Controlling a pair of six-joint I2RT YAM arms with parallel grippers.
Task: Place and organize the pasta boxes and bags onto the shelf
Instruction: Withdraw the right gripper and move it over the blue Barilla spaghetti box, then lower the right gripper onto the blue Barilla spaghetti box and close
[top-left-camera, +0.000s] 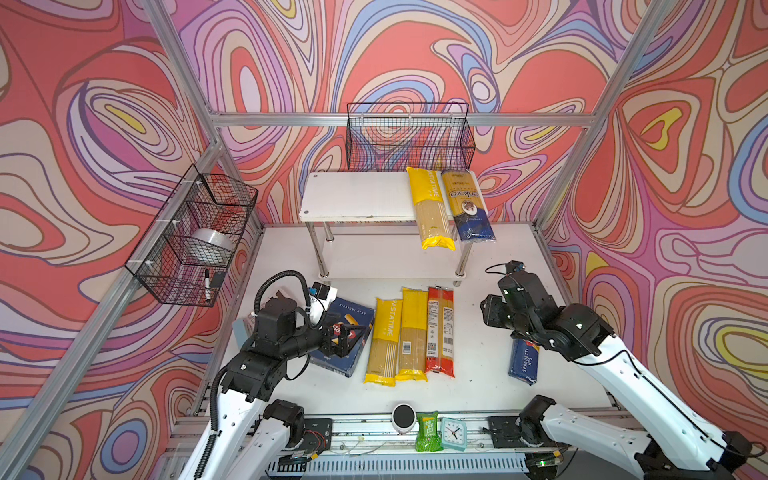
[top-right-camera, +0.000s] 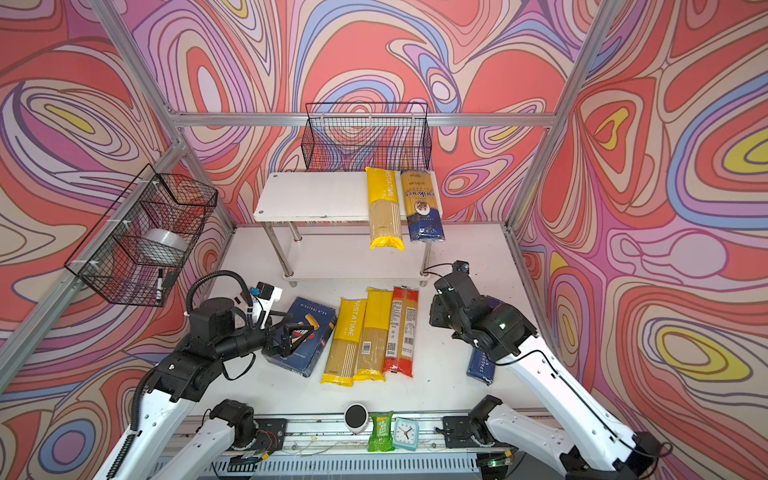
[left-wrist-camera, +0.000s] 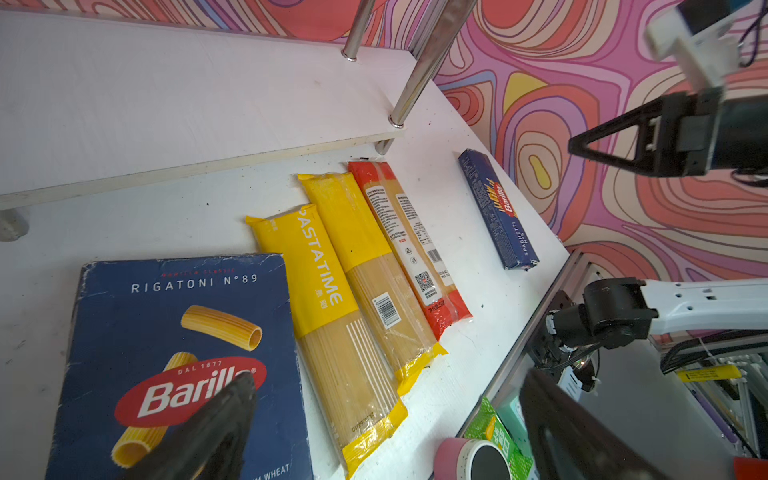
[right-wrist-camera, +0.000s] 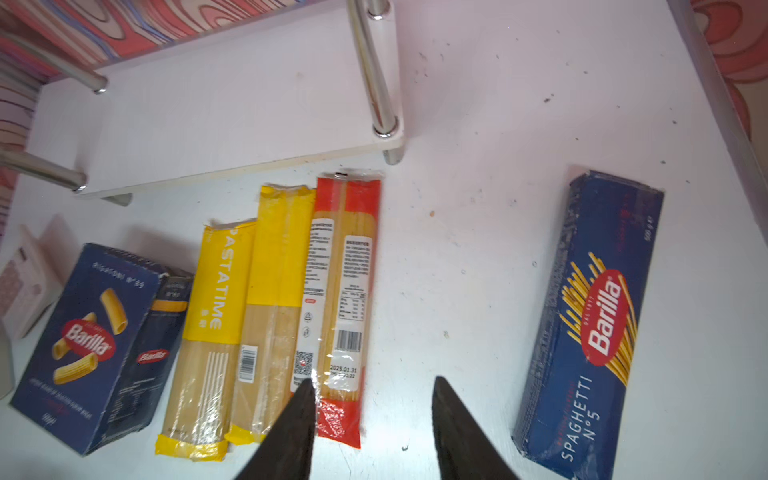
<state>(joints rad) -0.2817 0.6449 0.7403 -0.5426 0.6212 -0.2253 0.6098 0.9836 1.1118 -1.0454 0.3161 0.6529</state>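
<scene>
Spaghetti box (right-wrist-camera: 590, 328) whole in right wrist view, part-covered in both top views

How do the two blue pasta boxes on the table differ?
The rigatoni box is wide and pictures short tubes; the spaghetti box is long, narrow and pictures thin strands. The rigatoni box lies left of the three bags, the spaghetti box apart on their right. Both are dark blue with a red oval logo.
</scene>
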